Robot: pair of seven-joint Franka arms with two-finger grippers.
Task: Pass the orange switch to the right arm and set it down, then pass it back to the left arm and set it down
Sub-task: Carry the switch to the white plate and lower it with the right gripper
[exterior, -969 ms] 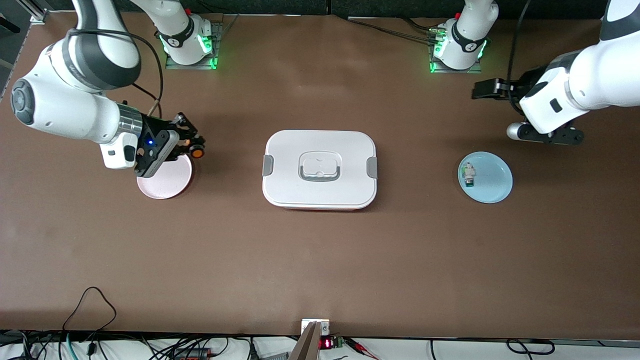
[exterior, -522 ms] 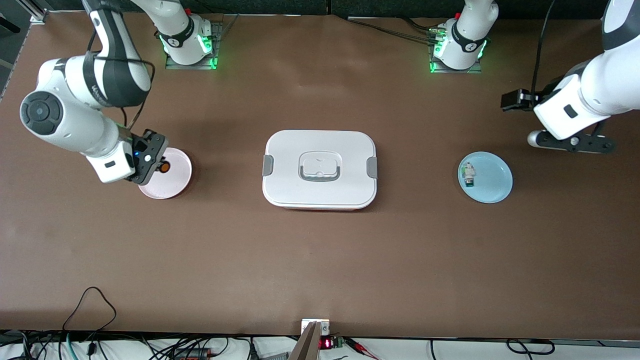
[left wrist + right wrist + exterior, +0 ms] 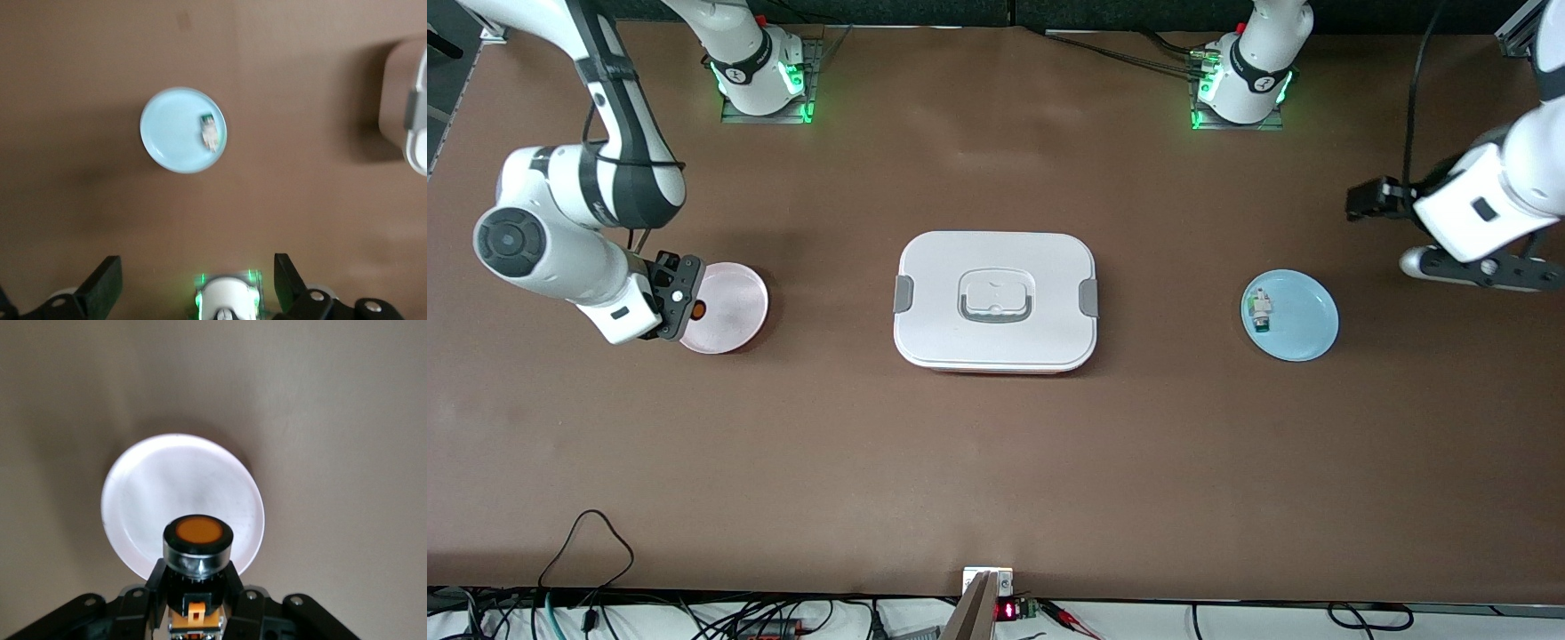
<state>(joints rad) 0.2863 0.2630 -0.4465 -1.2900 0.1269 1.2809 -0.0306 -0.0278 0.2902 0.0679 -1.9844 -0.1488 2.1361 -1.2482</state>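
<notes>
Front view, left to right. At the left edge of the frame, the right arm bends down to the right gripper (image 3: pixel 687 307), which hangs over the rim of a pink plate (image 3: pixel 734 307) at mid-left. The gripper is clenched on the orange switch (image 3: pixel 698 310), so the switch is up in the air above that plate, not resting on it. The right wrist view confirms the grasp: the switch (image 3: pixel 197 547) sits between the black fingers (image 3: pixel 155 583) with its round orange face turned toward the camera (the pink plate (image 3: pixel 153 493) shows pale below it).

At the centre of the frame stands the white box (image 3: pixel 996 300), lid on, grey latches at both ends and a grey-edged handle in the lid. It is well apart from both plates.

At mid-right lies a blue plate (image 3: pixel 1303 320) carrying a small white-and-green part (image 3: pixel 1260 310) near the rim on the box's side.

At the right edge of the frame, the left gripper (image 3: pixel 1472 267) hangs over bare table beside the blue plate, toward the left arm's end. Its fingers (image 3: pixel 103 290) are spread and hold nothing.
</notes>
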